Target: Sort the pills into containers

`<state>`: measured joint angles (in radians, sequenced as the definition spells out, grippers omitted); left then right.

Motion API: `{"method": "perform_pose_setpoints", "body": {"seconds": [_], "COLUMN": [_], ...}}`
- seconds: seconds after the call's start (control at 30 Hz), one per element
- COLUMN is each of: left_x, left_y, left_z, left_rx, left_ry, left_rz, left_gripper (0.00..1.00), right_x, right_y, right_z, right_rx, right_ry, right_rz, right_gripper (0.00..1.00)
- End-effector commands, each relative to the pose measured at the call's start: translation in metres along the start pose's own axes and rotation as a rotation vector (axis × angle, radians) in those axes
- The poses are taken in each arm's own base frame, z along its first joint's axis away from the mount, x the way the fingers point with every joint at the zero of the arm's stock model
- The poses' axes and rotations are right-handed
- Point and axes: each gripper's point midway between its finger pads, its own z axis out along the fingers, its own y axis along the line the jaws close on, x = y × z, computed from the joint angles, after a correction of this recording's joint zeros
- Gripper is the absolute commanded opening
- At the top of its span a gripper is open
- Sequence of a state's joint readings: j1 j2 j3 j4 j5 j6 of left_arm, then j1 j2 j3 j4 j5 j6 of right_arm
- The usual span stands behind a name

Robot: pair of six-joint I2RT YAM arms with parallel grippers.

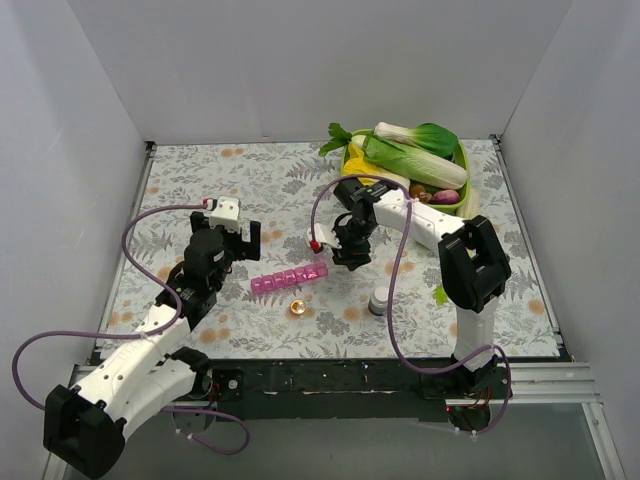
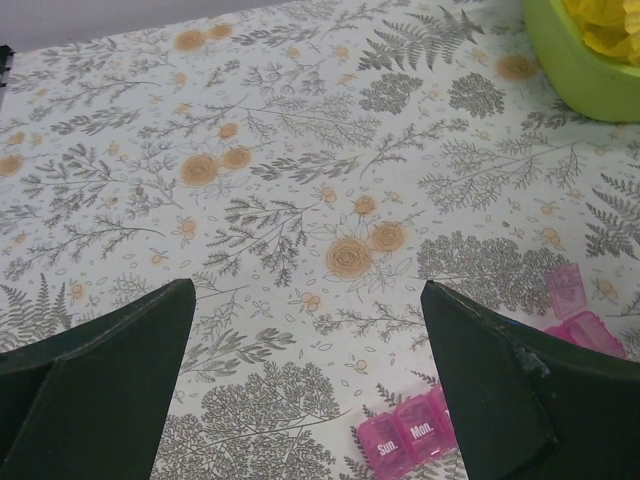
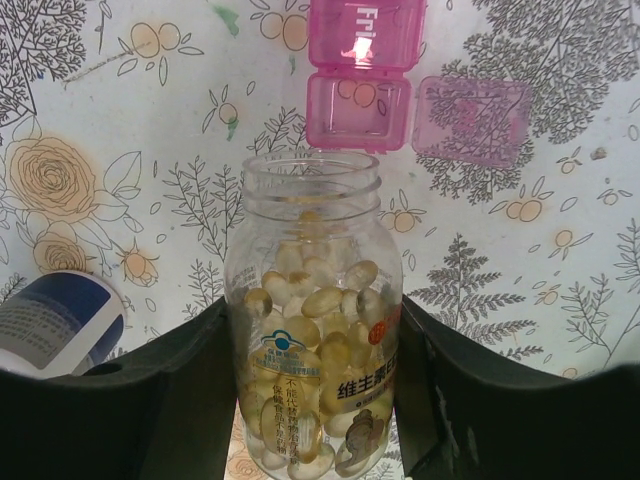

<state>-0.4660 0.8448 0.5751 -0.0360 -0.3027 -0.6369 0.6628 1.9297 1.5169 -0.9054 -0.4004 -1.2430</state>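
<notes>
The pink pill organiser lies on the table at mid-frame in the top view, between the two arms. From the right wrist, its end sits at top centre, just beyond the mouth of the bottle. From the left wrist, it shows at the lower right, partly behind one finger. The right fingers are clamped on that clear, uncapped bottle of yellow pills. The left fingers stand wide apart over the table, holding nothing. The organiser is translucent, a row of square compartments marked with days, the end one open, its lid flipped aside.
</notes>
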Motion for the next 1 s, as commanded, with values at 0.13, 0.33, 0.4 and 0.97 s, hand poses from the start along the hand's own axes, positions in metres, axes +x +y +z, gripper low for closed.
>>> {"method": "perform_pose_setpoints", "body": {"seconds": [0.13, 0.33, 0.4, 0.97], "left_x": [-0.016, -0.017, -0.018, -0.019], "left_y": [0.018, 0.017, 0.018, 0.02], "left_z": [-0.007, -0.006, -0.006, -0.007], "left_rx": [-0.095, -0.09, -0.099, -0.109], "left_ry": [-0.067, -0.067, -0.068, -0.071], "left_rz": [-0.05, -0.048, -0.047, -0.047], "left_gripper": [0.98, 0.98, 0.98, 0.98], "right_x": [0.0, 0.003, 0.004, 0.003], "right_y": [-0.009, -0.01, -0.01, -0.01], "right_z": [-0.005, 0.001, 0.003, 0.006], "right_rx": [0.018, 0.019, 0.018, 0.017], "right_ry": [0.08, 0.127, 0.141, 0.21], "right_rz": [0.036, 0.041, 0.042, 0.031], "right_gripper": [0.05, 0.05, 0.04, 0.05]}}
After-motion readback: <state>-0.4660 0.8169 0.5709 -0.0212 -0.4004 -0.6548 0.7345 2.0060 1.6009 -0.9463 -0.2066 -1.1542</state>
